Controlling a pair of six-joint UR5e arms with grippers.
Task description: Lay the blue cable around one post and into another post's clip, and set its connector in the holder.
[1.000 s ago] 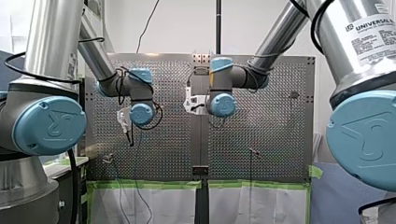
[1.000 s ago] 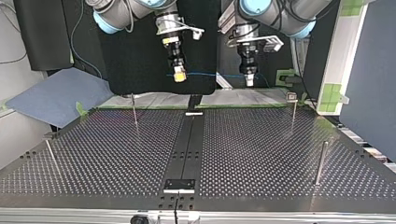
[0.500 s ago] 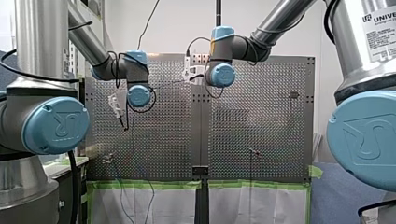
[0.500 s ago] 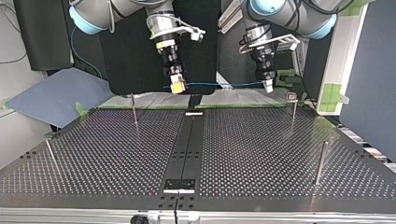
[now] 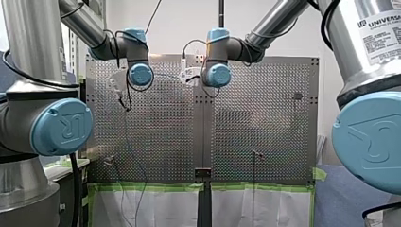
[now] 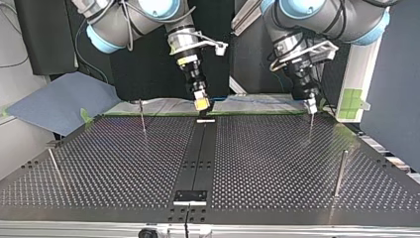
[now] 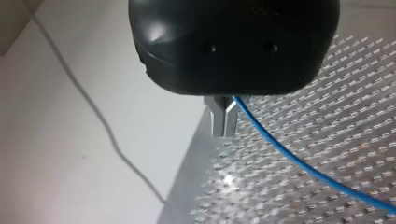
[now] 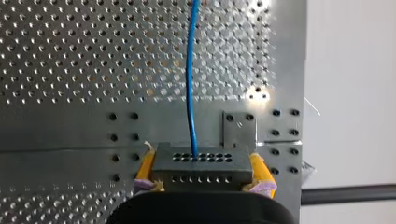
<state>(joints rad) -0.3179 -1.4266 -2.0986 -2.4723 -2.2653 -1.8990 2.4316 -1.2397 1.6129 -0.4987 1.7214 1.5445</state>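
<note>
Both of my arms have come forward since the earlier pictures. My left gripper (image 6: 311, 100) has also gone toward the top view's right, and its tip is now in line there with the thin metal post with a small clip (image 6: 310, 124), but still away from it. Its metal fingers (image 7: 219, 123) are pressed together on the thin blue cable (image 8: 189, 74), which comes out between them and goes away over the perforated metal table (image 6: 277, 163). The cable does not sit in the clip yet.

My right gripper (image 6: 200, 101) is clamped with its yellow pads (image 8: 259, 172) on the dark grey rectangular connector with rows of small holes (image 8: 201, 163). The cable comes out from the connector's middle. This gripper hangs just above the far end of the black centre strip (image 6: 198, 158), near a small pale bar (image 6: 205, 120). Between the two grippers the cable runs almost level along the table's far edge.
</note>
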